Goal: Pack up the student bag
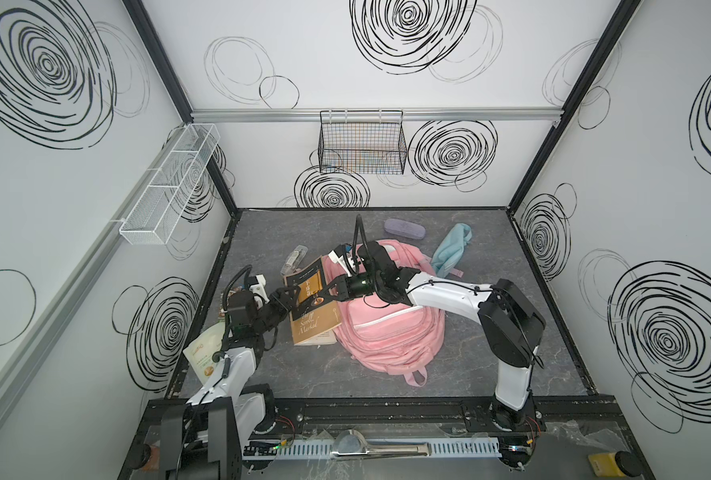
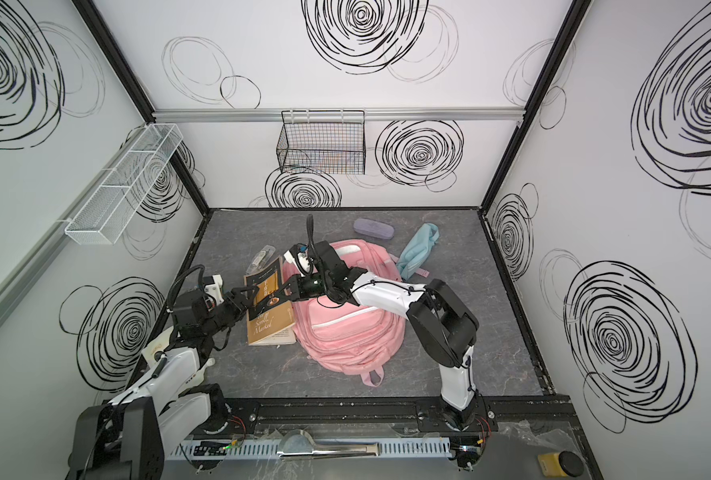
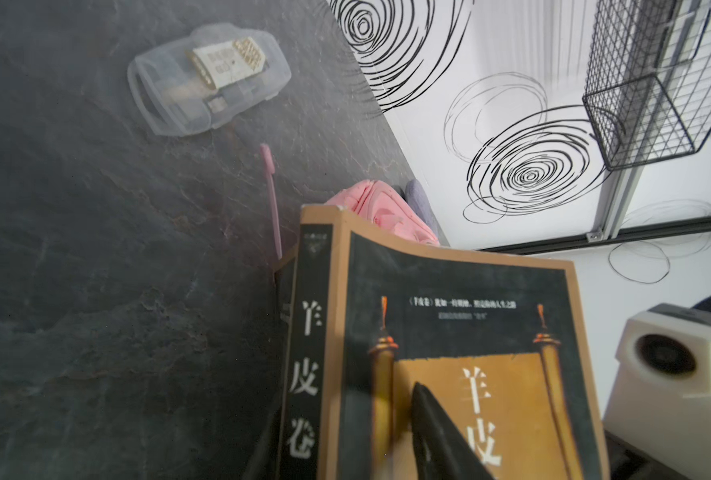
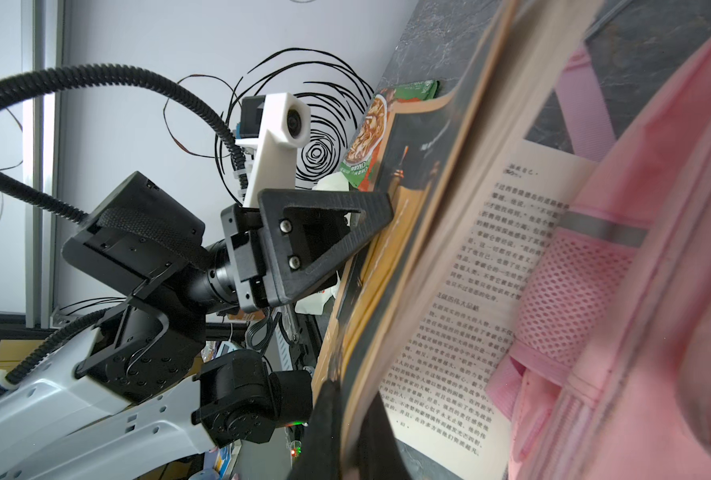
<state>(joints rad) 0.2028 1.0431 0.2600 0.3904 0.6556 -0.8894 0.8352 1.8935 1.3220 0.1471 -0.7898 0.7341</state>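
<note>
**A:** What's the room like?

**B:** A white booth, its walls scrawled with black swirls. A black wire basket (image 1: 362, 143) hangs from the metal rail on the back wall. A white mesh tray (image 1: 170, 187) hangs on the left wall.

**A:** And the surface?

**B:** A dark grey, marbled table (image 1: 491, 353). The backpack (image 1: 391, 328) lies flat near its middle, pockets up, with its loop toward the arms' bases.

**A:** What's around it?

**B:** A purple case (image 1: 403, 228) and a blue pouch (image 1: 451, 249) lie toward the back wall. A clear plastic box (image 1: 295, 255) sits back left. A snack packet (image 1: 204, 353) is at the left edge, partly behind the arm.

**A:** The book?

**B:** The book (image 1: 314, 322) is just left of the backpack, touching it. The right gripper (image 1: 319, 296) reaches across the backpack and pinches the cover and front pages. They stand up off the rest, so a printed page shows.

**A:** The left gripper?

**B:** The left gripper (image 1: 293, 296) is at the spine side. One finger (image 3: 437, 436) lies on the cover and the other is mostly hidden, so I can't tell if it's squeezing.
</note>
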